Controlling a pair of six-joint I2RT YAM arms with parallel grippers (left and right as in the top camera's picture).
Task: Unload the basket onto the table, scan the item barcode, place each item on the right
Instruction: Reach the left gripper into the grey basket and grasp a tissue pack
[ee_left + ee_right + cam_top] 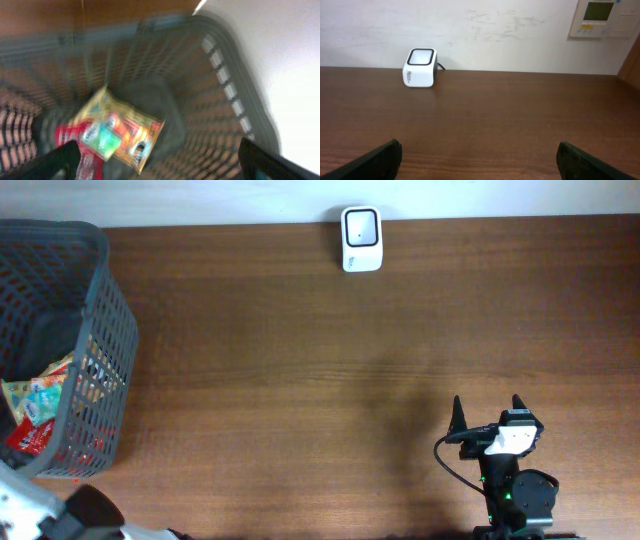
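The item is among the snack packets in the grey mesh basket [95, 350] at the table's left end. In the blurred left wrist view a yellow-orange packet [125, 127] lies on top of a red packet [67, 136] on the basket floor. My left gripper [160, 167] hangs open over them, with nothing between its fingers. The white barcode scanner [360, 239] stands at the far edge, mid-table, also seen in the right wrist view [421, 67]. My right gripper [488, 408] rests open near the front right, pointing toward the scanner from well short of it, and holds nothing.
The basket's tall walls [225, 80] surround the packets on all sides. A white wall [495, 35] runs behind the table's far edge, with a control panel [600, 17] mounted at the upper right. Part of the left arm [40, 515] shows at the front left corner.
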